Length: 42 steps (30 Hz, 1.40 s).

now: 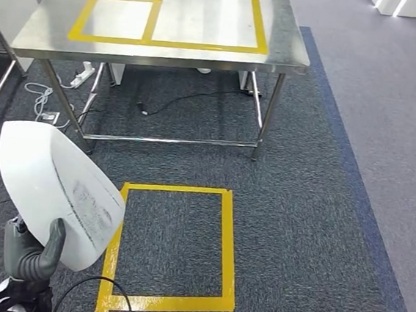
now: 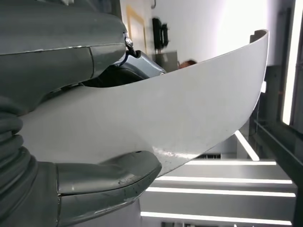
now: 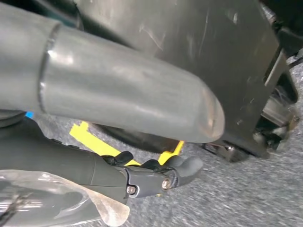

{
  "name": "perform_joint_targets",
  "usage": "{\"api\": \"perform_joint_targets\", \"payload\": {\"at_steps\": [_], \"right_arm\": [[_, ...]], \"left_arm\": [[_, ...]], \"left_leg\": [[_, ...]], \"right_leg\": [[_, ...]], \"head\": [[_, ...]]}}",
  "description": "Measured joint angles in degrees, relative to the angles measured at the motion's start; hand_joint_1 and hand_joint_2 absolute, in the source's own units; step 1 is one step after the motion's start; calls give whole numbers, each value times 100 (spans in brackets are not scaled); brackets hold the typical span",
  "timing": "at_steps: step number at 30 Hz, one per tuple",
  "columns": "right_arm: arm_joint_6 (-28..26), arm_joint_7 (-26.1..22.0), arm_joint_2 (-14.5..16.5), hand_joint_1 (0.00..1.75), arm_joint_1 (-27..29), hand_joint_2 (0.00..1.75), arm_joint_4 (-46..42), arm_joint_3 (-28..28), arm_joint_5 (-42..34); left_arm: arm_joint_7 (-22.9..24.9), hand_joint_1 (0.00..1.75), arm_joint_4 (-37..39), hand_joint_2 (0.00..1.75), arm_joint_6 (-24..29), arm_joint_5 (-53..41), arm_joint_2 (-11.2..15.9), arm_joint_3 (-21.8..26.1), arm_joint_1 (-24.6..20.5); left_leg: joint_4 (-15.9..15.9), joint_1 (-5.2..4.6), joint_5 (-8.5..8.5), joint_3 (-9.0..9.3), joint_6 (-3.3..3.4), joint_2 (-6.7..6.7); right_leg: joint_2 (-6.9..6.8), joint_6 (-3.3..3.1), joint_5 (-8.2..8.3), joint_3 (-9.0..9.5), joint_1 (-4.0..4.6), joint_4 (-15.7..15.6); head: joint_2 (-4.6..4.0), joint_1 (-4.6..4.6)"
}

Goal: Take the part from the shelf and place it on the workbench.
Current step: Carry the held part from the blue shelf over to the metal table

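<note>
The left hand (image 1: 32, 253) grips the white curved part (image 1: 58, 189); the right hand (image 3: 143, 177) holds nothing, fingers extended.

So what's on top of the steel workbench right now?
The workbench carries two yellow tape rectangles, a smaller and a larger, side by side with nothing inside them. Its far edge is out of frame. The white part is off it, gripped by the left hand.

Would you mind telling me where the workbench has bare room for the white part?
The workbench shows two bare patches framed by yellow tape: the large rectangle and, adjoining it, the small rectangle. Nothing crowds either. The left hand holds the white part.
</note>
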Motion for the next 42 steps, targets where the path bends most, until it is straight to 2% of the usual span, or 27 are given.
{"api": "perform_joint_targets", "payload": {"at_steps": [2, 3, 4, 6, 8, 10, 11, 12, 14, 16, 18, 19, 20, 22, 23, 25, 28, 30, 33, 34, 35, 36, 37, 39, 40, 41, 42], "right_arm": [[1, 1, -1, 0, 20, 0, 1, 0, 0], [2, 2, -1, 0, 37, 0, 2, 0, 0], [1, 3, -2, 0, 53, 0, 2, 0, 0], [1, 3, -2, 0, 67, 0, 2, 0, 0], [0, 0, -2, 0, 60, 0, 3, 0, -6], [-1, -20, -2, 0, 38, 0, 3, -15, -48], [-4, -30, -2, 0, 26, 0, 2, -27, -73], [-7, -36, -2, 0, 18, 0, 2, -44, -97], [-7, -34, -1, 0, 20, 0, 2, -69, -116], [7, -25, 0, 0, 34, 0, 2, -96, -121], [22, -3, 0, 0, 59, 0, 2, -124, -122], [32, 8, 0, 0, 70, 0, 2, -136, -122], [44, 16, 0, 0, 75, 0, 2, -140, -122], [72, 23, 1, 0, 72, 0, 2, -144, -120], [82, 27, 1, 0, 67, 0, 2, -145, -119], [98, 37, 2, 0, 51, 0, 2, -148, -117], [134, 58, 2, 0, 34, 0, 1, -153, -113], [155, 67, 2, 0, 22, 0, 1, -158, -110], [163, 70, 2, 0, 25, 0, 2, -166, -109], [163, 71, 2, 0, 40, 0, 2, -166, -109], [163, 71, 2, 0, 56, 0, 2, -167, -109], [163, 71, 2, 0, 71, 0, 2, -167, -109], [164, 70, 2, 0, 84, 0, 3, -168, -108], [168, 73, 0, 0, 107, 0, 13, -169, -108], [172, 76, -1, 0, 107, 0, 16, -170, -106], [176, 80, -2, 0, 98, 0, 17, -170, -105], [180, 83, -2, 0, 79, 0, 15, -170, -103]], "left_arm": [[1, 175, -3, 175, 1, -8, -3, -9, -11], [1, 175, -3, 175, 1, -11, -3, -11, -6], [2, 175, -3, 175, 1, -11, -3, -11, -3], [2, 175, -3, 175, 1, -11, -3, -13, 0], [2, 175, -3, 175, 3, -11, -3, -22, 1], [2, 175, -3, 175, 23, -9, -1, -36, 13], [2, 175, -3, 175, 39, -6, 1, -41, 24], [2, 175, -4, 175, 59, -3, 5, -43, 36], [2, 175, -13, 175, 88, 5, 14, -48, 37], [2, 175, -19, 175, 105, 18, 22, -62, 18], [2, 175, -18, 175, 110, 28, 33, -77, 14], [2, 175, -18, 175, 111, 32, 39, -80, 16], [2, 175, -18, 175, 111, 33, 43, -82, 18], [2, 175, -18, 175, 114, 36, 49, -83, 16], [2, 175, -19, 175, 114, 39, 50, -85, 13], [4, 175, -24, 175, 114, 45, 54, -93, 7], [5, 175, -32, 175, 111, 50, 58, -104, 11], [3, 175, -33, 175, 108, 54, 57, -114, 1], [2, 175, -33, 175, 102, 56, 56, -140, -6], [2, 175, -33, 175, 103, 55, 56, -145, -4], [2, 175, -33, 175, 102, 54, 57, -148, -3], [2, 175, -33, 175, 102, 54, 57, -150, -2], [2, 175, -33, 175, 102, 55, 58, -152, -1], [3, 175, -30, 175, 102, 60, 60, -158, 4], [5, 175, -27, 175, 102, 63, 61, -161, 5], [7, 175, -26, 175, 101, 65, 61, -164, 2], [8, 175, -27, 175, 100, 66, 61, -170, -5]], "left_leg": [[-2, 6, 1, -2, 27, -145], [-1, 5, 0, 2, 29, -230], [1, 5, -1, 8, 30, -316], [3, 7, -4, 28, 24, -486], [21, -6, -13, 28, -6, -616], [27, -3, -11, 4, -72, -703], [21, 9, -6, -7, -109, -740], [25, 19, -10, -9, -147, -723], [220, 12, -127, -90, -210, -490], [836, 11, -423, -386, -258, -206], [1490, 31, -632, -726, -285, -128], [1580, 37, -586, -782, -288, -119], [1443, 40, -430, -726, -279, -116], [749, 26, -33, -391, -221, -98], [406, 10, 50, -221, -185, -82], [76, -23, -15, -46, -120, -58], [-45, -12, -103, 94, -21, -83], [-86, 3, -146, 237, 36, -91], [-95, -9, -294, 395, 78, -97], [-96, -10, -359, 466, 80, -107], [-96, -11, -437, 562, 78, -119], [-96, -13, -525, 674, 72, -130], [-97, -16, -615, 780, 63, -136], [-99, -26, -817, 981, 24, -145], [-118, -23, -902, 1056, -9, -151], [-119, -14, -950, 1136, -50, -157], [-86, -2, -943, 1183, -91, -162]], "right_leg": [[214, -5, -299, -401, -3, 778], [240, -9, -313, -537, -2, 986], [254, -15, -218, -581, -2, 989], [345, -38, 239, -371, -10, 370], [551, -68, 535, -90, -29, -337], [657, -106, 542, 29, -28, -566], [636, -134, 546, 53, -22, -584], [602, -169, 557, 81, -26, -600], [525, -233, 570, 123, -45, -639], [437, -273, 538, 160, -51, -655], [351, -285, 484, 199, -48, -654], [316, -281, 453, 231, -48, -654], [289, -273, 425, 273, -48, -654], [254, -241, 352, 359, -47, -660], [245, -210, 310, 381, -40, -664], [226, -129, 261, 433, -31, -685], [211, -13, 274, 540, -34, -632], [232, 13, 207, 286, -39, -215], [254, 21, -116, -547, -33, 809], [255, 25, -246, -759, -30, 954], [254, 27, -308, -888, -28, 918], [254, 23, -235, -940, -28, 715], [254, 9, -22, -943, -28, 425], [253, -43, 717, -902, -12, -136], [255, -75, 961, -852, 10, -269], [258, -111, 1083, -794, 34, -331], [261, -149, 1010, -713, 52, -342]], "head": [[0, 19], [0, 18], [0, 18], [0, 19], [0, 17], [0, 13], [0, 11], [0, 13], [0, -10], [0, -35], [0, -36], [0, -36], [0, -37], [0, -36], [0, -38], [0, -42], [0, -28], [1, 9], [0, 49], [0, 56], [0, 62], [0, 70], [0, 74], [0, 67], [0, 55], [0, 50], [0, 52]]}}
